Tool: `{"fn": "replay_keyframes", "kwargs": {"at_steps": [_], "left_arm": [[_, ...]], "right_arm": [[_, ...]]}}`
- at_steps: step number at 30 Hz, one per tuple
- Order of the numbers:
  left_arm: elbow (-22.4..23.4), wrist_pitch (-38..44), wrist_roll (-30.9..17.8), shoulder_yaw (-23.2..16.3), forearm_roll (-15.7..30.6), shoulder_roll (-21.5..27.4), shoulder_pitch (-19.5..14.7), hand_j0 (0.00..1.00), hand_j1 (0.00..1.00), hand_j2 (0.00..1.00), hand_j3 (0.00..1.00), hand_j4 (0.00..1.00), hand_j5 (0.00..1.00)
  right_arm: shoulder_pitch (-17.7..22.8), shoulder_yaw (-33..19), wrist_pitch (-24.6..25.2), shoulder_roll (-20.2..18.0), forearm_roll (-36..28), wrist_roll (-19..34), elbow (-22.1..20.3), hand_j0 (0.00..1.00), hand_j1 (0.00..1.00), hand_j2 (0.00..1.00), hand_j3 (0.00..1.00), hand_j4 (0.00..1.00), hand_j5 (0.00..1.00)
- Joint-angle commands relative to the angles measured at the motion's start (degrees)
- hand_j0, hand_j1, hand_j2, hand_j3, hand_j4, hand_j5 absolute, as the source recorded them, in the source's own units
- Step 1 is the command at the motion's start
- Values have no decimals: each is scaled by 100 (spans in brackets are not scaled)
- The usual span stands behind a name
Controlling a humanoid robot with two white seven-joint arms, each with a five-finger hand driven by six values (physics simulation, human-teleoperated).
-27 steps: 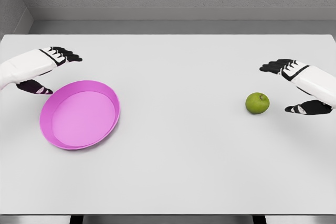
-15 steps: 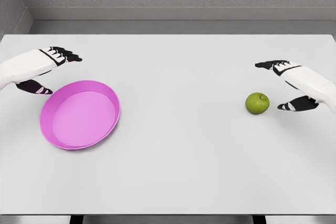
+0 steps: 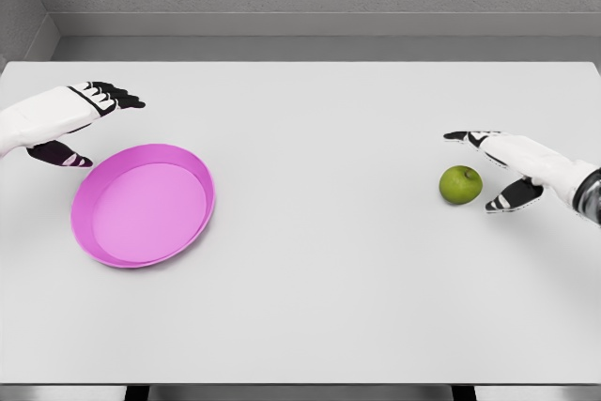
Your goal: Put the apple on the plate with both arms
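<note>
R hand (image 3: 502,168) open beside apple (image 3: 461,184), plate (image 3: 143,204) far left

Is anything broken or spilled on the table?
Nothing stands out. The green apple sits whole on the table, the pink plate lies flat and empty, and both the left hand and right hand are open, holding nothing.

On the table (image 3: 310,307), the plate (image 3: 143,205) lies far left and the apple (image 3: 460,184) far right, well apart. The left hand (image 3: 66,119) hovers just behind the plate; the right hand (image 3: 502,168) sits just beside the apple, seemingly not touching.
</note>
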Motion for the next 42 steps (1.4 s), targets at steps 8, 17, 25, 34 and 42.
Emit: {"fn": "replay_keyframes", "kwargs": {"at_steps": [8,17,25,34,42], "left_arm": [[52,6,3,22,-23,-19,-1,100,100,100,100,100,100],[61,6,3,39,-58,-19,-10,100,100,100,100,100,100],[52,6,3,39,-67,-19,-10,100,100,100,100,100,100],[52,6,3,57,-67,-19,-10,100,100,100,100,100,100],[43,6,3,57,-76,-19,-10,100,100,100,100,100,100]], "right_arm": [[-388,660,761,297,3,214,53,100,100,100,100,100,100],[-405,713,797,297,3,250,62,98,98,98,98,98,98],[-414,766,788,297,3,259,62,70,70,70,70,70,70],[-406,792,770,297,56,320,45,55,55,55,55,55,55],[-458,783,744,288,91,320,1,54,54,54,54,54,54]]}}
